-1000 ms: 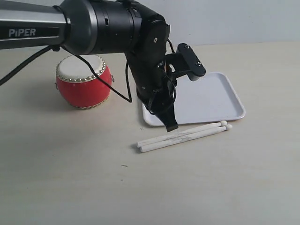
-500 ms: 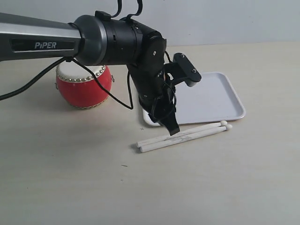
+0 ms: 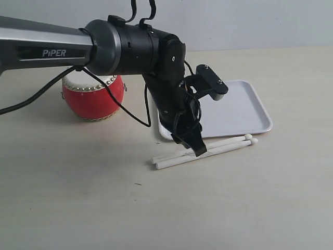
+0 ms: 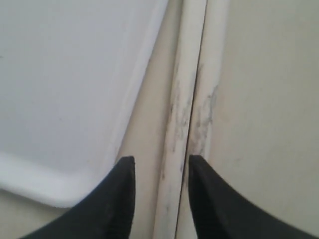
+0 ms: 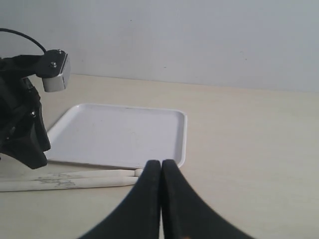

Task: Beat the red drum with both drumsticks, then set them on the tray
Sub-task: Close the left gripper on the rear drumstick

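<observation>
Left gripper (image 4: 160,199), jaws apart, straddles one of two touching pale wooden drumsticks (image 3: 223,145) on the surface (image 3: 78,198) beside the flat white plastic tray (image 3: 244,112) (right gripper (image 5: 161,199) is pinched together), so closing could knock its twin rolling off.

Light falls soft and even over my worktop (image 3: 78,208), with only faint shadows under the drum (image 3: 93,101) and sticks (image 3: 171,161). The white tray (image 3: 244,112) nearly washes out. Up close, my left hand (image 4: 159,199) shows dark and blurred, and the sticks look soft. My right hand (image 5: 160,199) is a dark, unfocused shape too.
</observation>
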Robot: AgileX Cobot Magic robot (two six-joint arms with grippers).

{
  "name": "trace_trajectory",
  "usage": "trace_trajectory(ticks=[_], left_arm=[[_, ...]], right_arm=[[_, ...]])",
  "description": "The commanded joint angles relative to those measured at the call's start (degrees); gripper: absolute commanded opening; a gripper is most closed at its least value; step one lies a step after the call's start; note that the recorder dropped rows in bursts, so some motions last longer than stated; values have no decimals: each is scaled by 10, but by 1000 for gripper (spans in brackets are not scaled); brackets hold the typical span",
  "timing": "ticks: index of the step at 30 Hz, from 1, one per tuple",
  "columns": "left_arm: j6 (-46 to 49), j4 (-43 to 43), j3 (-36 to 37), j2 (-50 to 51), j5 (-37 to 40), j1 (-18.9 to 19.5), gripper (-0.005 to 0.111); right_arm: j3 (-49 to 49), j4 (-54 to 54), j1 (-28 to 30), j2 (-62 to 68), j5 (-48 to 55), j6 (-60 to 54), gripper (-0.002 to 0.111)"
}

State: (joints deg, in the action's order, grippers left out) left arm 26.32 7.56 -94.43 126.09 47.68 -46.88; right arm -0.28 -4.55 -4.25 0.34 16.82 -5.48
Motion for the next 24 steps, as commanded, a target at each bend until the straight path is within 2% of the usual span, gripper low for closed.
trace_trajectory(ticks=[1, 24], left_arm=[[20, 13, -2, 18, 6, 3, 36], [69, 17, -2, 48, 3, 1, 36]], right_arm=[[3, 0, 2, -3, -4, -3, 0], [3, 0, 2, -3, -4, -3, 0]])
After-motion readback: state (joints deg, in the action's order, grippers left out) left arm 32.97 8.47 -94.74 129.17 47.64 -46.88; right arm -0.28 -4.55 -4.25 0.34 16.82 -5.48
